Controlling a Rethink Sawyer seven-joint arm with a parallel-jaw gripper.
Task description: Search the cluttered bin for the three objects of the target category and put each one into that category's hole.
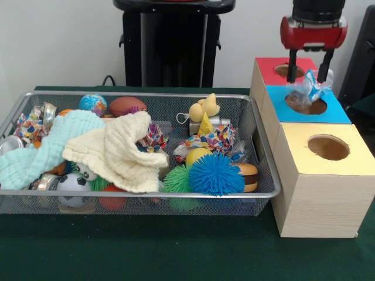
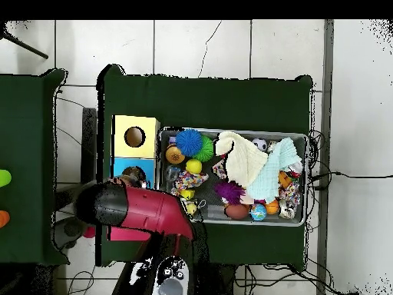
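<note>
The tool (image 1: 307,75) releases a crinkled clear wrapper (image 1: 309,88) over the blue box's hole (image 1: 306,105) — red hole (image 1: 289,71) just behind.

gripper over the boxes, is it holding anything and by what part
No. The gripper has let go of a crinkly clear plastic wrapper, so it drops into the blue box's hole.
</note>
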